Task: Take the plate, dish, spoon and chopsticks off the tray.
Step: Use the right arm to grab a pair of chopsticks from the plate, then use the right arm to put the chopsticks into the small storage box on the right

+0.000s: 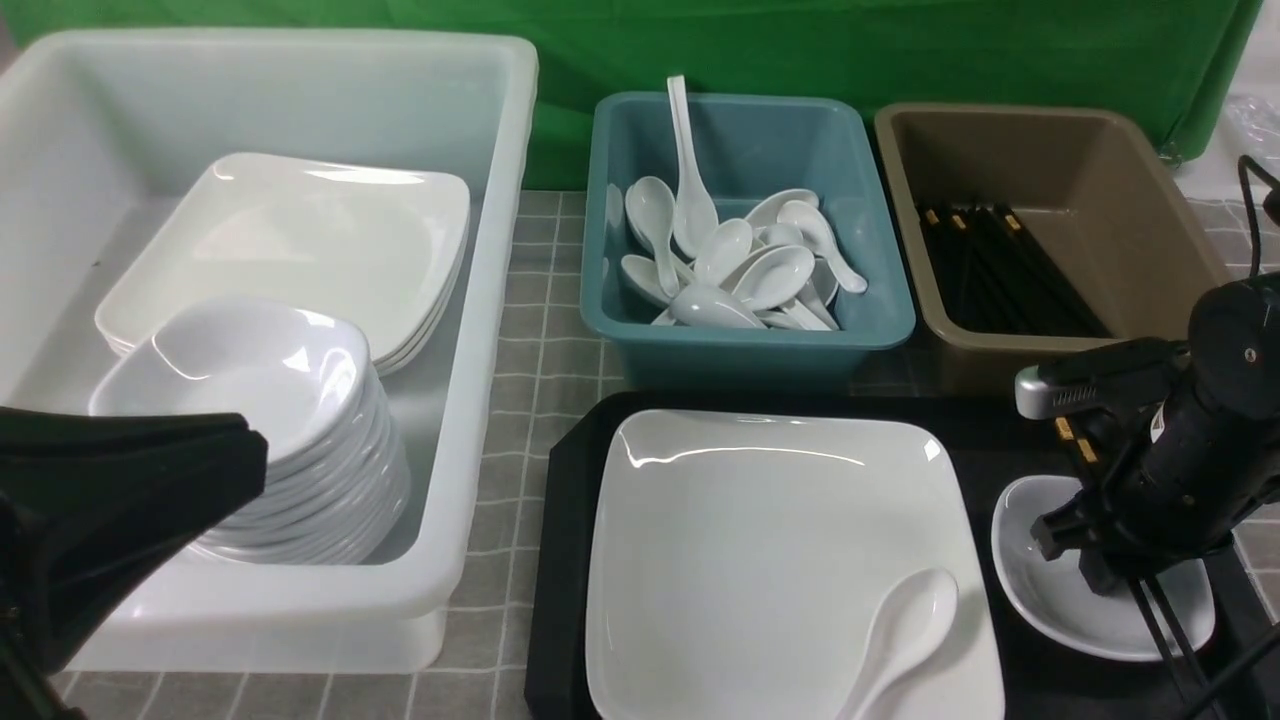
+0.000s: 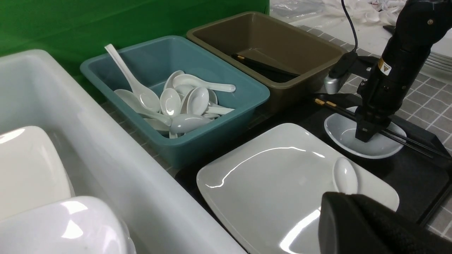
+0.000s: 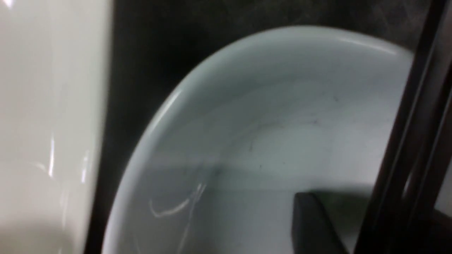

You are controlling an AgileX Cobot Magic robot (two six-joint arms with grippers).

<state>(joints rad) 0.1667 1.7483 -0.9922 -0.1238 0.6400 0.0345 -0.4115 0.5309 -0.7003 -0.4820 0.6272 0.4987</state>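
A black tray (image 1: 565, 560) holds the large white plate (image 1: 760, 540), and the white spoon (image 1: 905, 625) lies on the plate's near right corner. To the right sits the small white dish (image 1: 1060, 600), with the black chopsticks (image 2: 406, 137) lying across it. My right gripper (image 1: 1072, 555) points down into the dish and straddles the chopsticks (image 3: 416, 141). One finger (image 3: 310, 222) still stands a gap away from them, so it is open. My left gripper (image 1: 250, 450) hangs shut and empty at the near left, beside the white tub.
A big white tub (image 1: 480, 300) at the left holds stacked plates and bowls. Behind the tray stand a teal tub (image 1: 750, 345) with several spoons and a brown tub (image 1: 1100, 190) with chopsticks. A green backdrop closes the far side.
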